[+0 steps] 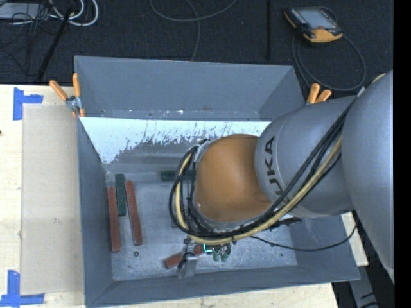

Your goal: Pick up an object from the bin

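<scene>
The arm reaches in from the right, its orange wrist cover (228, 178) and looped cables hanging over the middle of the grey bin (192, 95). The gripper (189, 262) is low near the bin's front wall, and a small reddish-brown block (172, 260) lies at its left side, touching or nearly so. Whether the claw is open or closed, or has hold of the block, cannot be told. At the left lie two long brown sticks (113, 220) with a dark green stick (120, 194) between them. A small dark green piece (168, 175) lies beside the cables.
</scene>
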`<state>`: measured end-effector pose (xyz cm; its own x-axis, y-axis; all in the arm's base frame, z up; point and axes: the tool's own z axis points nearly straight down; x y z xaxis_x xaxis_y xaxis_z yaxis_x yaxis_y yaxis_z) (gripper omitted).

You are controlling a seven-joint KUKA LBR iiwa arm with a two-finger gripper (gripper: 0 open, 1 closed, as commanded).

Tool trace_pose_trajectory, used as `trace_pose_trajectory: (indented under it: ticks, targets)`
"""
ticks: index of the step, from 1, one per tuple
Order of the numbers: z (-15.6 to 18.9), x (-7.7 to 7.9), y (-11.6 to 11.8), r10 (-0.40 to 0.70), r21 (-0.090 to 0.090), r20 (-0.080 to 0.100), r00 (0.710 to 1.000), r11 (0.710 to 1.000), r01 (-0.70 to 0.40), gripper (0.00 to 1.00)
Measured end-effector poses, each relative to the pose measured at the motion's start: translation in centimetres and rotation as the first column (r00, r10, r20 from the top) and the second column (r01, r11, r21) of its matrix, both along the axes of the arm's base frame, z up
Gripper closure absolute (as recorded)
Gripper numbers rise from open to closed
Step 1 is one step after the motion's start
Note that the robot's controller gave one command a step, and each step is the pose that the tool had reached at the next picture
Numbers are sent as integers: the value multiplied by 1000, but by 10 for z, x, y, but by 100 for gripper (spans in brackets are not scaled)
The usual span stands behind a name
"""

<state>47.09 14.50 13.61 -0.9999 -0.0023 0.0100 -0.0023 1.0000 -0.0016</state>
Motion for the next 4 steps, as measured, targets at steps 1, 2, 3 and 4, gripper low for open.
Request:
trace_pose_trajectory:
  ticks: [1, 2, 3, 4]
  targets:
    - [3, 2, -1, -4, 1, 7, 1000, 1000, 4, 0]
    - [-67, 33, -58, -10, 1, 8, 1000, 1000, 10, 100]
    - [-67, 33, -58, -10, 1, 8, 1000, 1000, 10, 100]
    - [87, 29, -59, 43, 2, 11, 999, 999, -43, 100]
